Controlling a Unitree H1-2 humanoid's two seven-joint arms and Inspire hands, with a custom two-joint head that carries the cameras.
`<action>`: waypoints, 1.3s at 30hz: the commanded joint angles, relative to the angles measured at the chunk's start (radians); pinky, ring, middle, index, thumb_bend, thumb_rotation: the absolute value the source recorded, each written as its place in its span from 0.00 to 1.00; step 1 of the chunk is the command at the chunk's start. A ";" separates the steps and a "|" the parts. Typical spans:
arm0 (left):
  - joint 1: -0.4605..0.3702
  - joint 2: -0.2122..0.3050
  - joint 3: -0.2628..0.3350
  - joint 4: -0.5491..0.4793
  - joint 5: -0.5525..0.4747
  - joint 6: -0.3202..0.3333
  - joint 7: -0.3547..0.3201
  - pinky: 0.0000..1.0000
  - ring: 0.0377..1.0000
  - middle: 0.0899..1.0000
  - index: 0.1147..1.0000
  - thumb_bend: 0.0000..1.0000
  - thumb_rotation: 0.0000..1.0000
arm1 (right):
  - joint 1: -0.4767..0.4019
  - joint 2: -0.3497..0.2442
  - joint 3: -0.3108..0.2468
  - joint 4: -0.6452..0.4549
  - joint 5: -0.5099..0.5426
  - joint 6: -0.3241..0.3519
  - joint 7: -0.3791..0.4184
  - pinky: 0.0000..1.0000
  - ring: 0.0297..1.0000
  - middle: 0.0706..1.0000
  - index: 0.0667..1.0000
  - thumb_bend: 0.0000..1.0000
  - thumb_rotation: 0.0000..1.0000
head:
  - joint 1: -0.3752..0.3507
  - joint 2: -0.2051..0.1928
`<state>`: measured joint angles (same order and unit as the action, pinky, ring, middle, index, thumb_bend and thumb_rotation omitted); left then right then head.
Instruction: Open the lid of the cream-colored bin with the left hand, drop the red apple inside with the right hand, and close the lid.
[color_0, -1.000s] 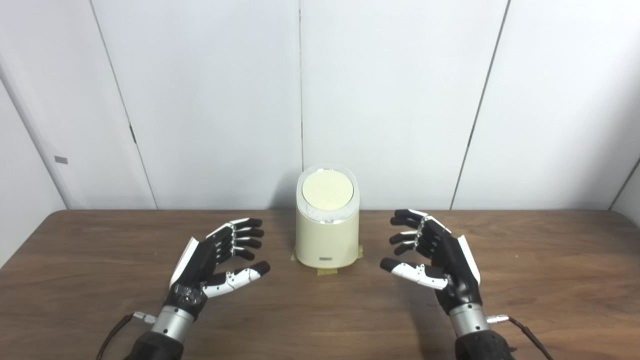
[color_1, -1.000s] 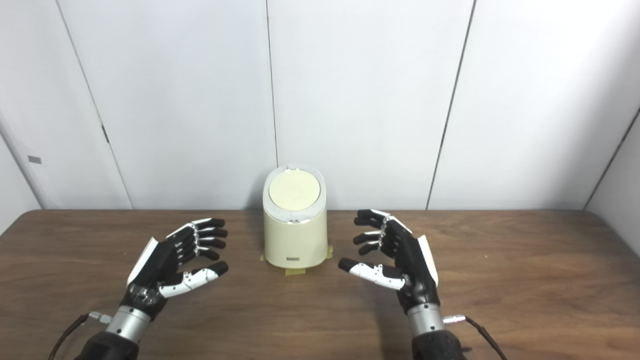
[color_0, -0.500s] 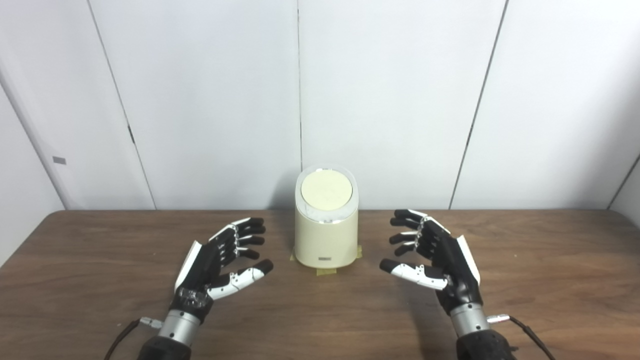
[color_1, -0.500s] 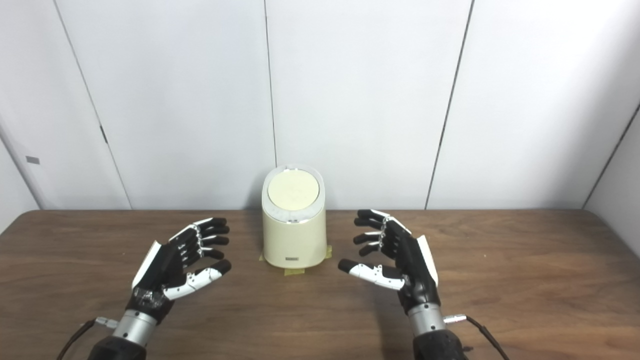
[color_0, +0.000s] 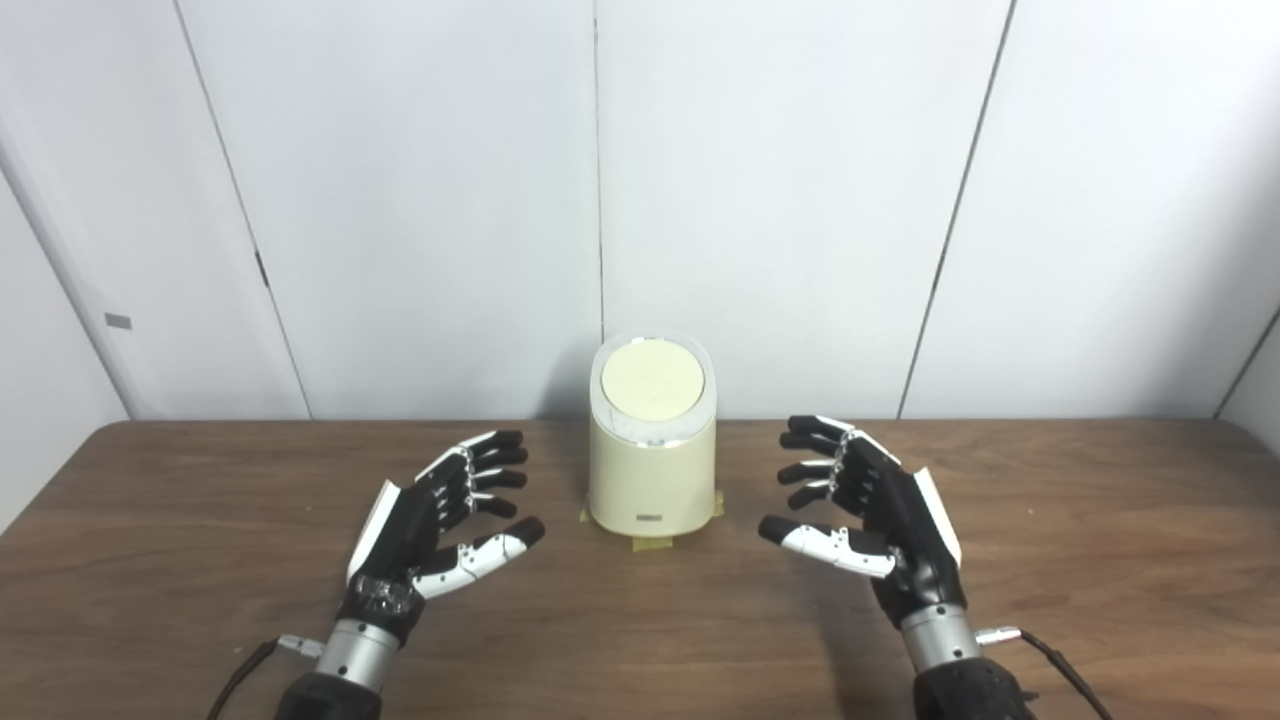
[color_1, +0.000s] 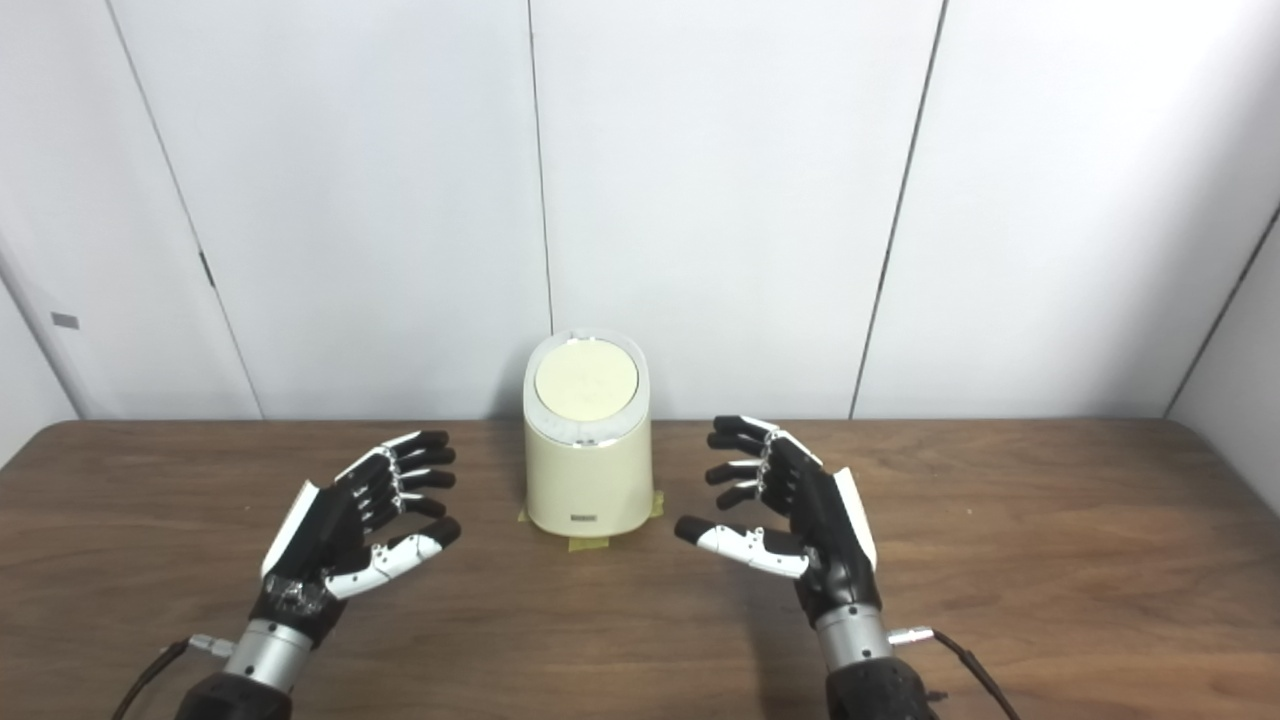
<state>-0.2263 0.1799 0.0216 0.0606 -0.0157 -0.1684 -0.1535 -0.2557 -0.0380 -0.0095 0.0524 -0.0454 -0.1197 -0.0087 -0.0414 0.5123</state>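
Note:
A cream-colored bin (color_0: 652, 470) stands upright at the back middle of the wooden table (color_0: 640, 640), fixed with yellow tape at its base. Its round lid (color_0: 652, 382) lies flat and closed on top. My left hand (color_0: 435, 520) hovers open to the left of the bin, palm facing it, holding nothing. My right hand (color_0: 878, 515) hovers open to the right of the bin, palm inward, also holding nothing. Neither hand touches the bin. No red apple shows in either view.
White wall panels (color_0: 780, 200) rise straight behind the table's far edge, close behind the bin. Thin cables run from both wrists, one near the right wrist (color_0: 1050, 655). Bare wood lies in front of the bin and toward both table ends.
My left hand has drifted slightly right, toward the bin, over the last second. The right hand and the bin stay where they were.

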 joint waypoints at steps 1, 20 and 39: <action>-0.032 0.003 0.011 -0.024 -0.009 -0.033 0.012 0.62 0.73 0.77 0.79 0.73 0.24 | -0.029 0.002 -0.001 -0.036 0.014 -0.007 0.004 0.47 0.57 0.69 0.71 0.82 0.20 | -0.001 0.001; -0.031 -0.008 0.021 -0.034 -0.028 -0.010 0.009 0.54 0.72 0.89 0.77 0.75 0.25 | -0.035 0.011 -0.013 -0.014 0.032 -0.046 -0.010 0.46 0.56 0.74 0.66 0.81 0.15 | 0.004 0.005; -0.032 -0.004 0.018 -0.036 -0.020 -0.014 0.002 0.55 0.71 0.83 0.73 0.73 0.26 | -0.037 0.007 -0.010 -0.007 0.028 -0.073 -0.012 0.38 0.48 0.61 0.65 0.72 0.16 | 0.004 0.008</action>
<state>-0.2246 0.1739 0.0340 0.0600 -0.0184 -0.1741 -0.1552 -0.2576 -0.0328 -0.0140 0.0592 -0.0263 -0.1584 -0.0190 -0.0368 0.5185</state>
